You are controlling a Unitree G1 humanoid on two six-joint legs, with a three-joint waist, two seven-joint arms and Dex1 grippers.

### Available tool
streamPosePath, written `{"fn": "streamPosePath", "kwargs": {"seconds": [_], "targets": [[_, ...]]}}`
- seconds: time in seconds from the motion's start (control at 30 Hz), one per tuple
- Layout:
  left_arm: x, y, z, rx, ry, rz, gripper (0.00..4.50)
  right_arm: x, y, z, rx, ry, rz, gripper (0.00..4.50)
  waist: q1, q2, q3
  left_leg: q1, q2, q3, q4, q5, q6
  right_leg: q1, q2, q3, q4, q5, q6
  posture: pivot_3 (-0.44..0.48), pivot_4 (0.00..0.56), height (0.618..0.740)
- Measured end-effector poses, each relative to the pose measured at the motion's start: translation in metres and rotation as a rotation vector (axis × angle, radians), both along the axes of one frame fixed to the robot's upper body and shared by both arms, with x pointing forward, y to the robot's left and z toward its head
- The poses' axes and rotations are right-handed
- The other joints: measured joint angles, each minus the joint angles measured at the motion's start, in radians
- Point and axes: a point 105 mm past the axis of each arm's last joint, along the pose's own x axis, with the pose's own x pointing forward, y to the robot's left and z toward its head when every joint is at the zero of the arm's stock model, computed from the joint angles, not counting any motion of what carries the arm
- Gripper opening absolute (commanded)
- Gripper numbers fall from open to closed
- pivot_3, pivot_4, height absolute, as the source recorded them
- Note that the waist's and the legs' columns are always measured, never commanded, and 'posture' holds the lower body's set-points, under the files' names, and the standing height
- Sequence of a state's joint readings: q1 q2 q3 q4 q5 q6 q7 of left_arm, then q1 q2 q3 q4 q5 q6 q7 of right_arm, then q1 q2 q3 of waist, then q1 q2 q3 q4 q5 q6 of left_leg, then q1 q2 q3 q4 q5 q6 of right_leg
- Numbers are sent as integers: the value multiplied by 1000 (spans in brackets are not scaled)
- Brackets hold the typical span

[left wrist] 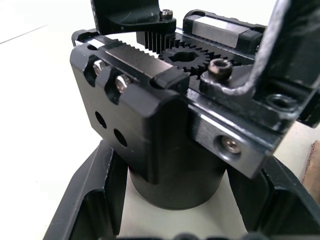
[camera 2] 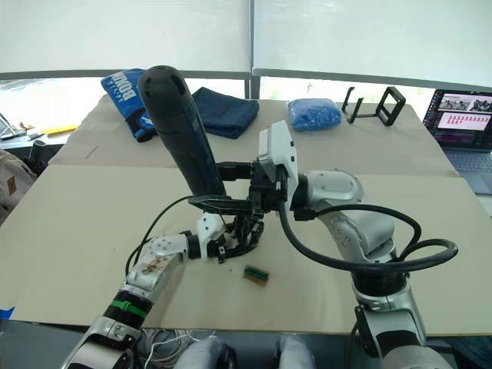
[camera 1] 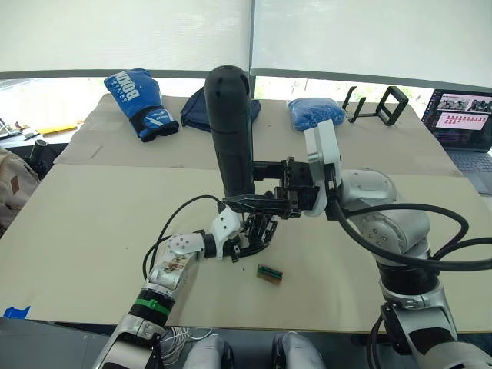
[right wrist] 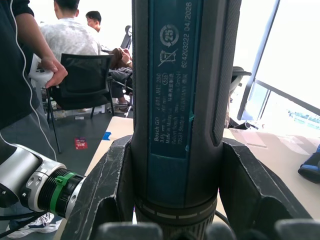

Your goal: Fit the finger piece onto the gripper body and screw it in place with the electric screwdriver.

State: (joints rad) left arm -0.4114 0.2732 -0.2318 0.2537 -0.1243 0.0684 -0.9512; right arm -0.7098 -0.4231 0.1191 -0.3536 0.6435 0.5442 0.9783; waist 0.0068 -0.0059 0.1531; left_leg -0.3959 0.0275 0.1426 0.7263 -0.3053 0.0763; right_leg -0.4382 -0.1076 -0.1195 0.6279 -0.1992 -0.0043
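Across the pale cardboard-covered table (camera 1: 84, 231), which stands before tall white window blinds (camera 1: 123, 34), several things lie spread out. At the far left rests a blue boxing glove (camera 1: 138, 100), then a dark blue cloth (camera 2: 227, 110), a light blue bundle (camera 1: 314, 112), a black stand (camera 1: 380, 104) and, at the far right edge, an open laptop (camera 1: 465, 127). The right wrist view shows people sitting on chairs in the room behind.

Near the front middle, the left gripper (camera 1: 244, 244) is clamped on the round base of the gripper body (camera 1: 260, 231), which sits on the table; the left wrist view shows the body's toothed rack and gear between the gripper's fingers (left wrist: 82, 210). Just right of it lies a small green-brown block (camera 1: 270, 274), apart from the body.

Above the body, the right gripper (camera 1: 254, 184) is clamped around the electric screwdriver (camera 1: 233, 127), which stands nearly upright with its rounded end up and hides part of the cloth. Its tip is hidden among the body's parts. I cannot tell where the finger piece is.
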Motion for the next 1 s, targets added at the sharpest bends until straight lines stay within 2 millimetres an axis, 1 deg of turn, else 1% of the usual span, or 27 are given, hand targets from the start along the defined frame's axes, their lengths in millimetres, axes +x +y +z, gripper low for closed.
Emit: {"fn": "streamPosePath", "kwargs": {"seconds": [1.0], "targets": [[0,0,0,0,0,0,2322,5,-1,-3,-16,-17,-33,1940,0,0,0,0,0,0,0,0,0,0,0,0,0,0,0,0,150,740]]}}
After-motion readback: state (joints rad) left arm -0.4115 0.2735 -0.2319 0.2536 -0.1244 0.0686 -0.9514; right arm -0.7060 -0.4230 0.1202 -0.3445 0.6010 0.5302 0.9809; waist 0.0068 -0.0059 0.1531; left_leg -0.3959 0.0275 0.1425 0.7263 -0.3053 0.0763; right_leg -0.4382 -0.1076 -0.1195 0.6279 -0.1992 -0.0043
